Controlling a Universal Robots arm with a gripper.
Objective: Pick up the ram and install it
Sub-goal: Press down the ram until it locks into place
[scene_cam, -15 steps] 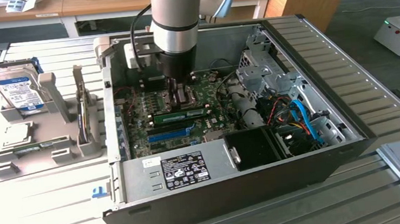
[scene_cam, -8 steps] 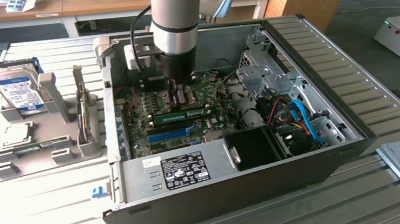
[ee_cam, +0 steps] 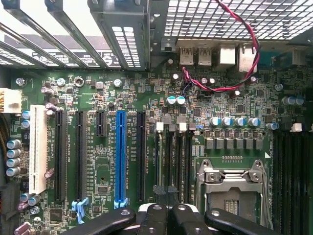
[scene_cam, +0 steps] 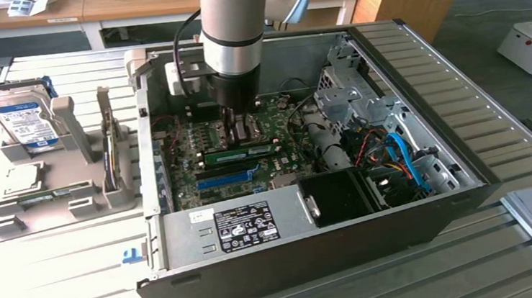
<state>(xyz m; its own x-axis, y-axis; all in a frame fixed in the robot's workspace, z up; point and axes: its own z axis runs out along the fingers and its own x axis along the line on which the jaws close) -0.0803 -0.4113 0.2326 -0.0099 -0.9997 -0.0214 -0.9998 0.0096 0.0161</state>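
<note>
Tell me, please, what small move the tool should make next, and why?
Probably a short, gentle push straight down. The tool, shut, sits low in the computer case with its tip at the top edge of the ram, which stands along a slot on the motherboard. Whether the stick is fully seated I cannot tell.

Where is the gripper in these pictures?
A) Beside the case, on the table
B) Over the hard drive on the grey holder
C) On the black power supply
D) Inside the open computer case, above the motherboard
D: in the exterior view the gripper reaches down into the open computer case, just above the green motherboard.
</note>
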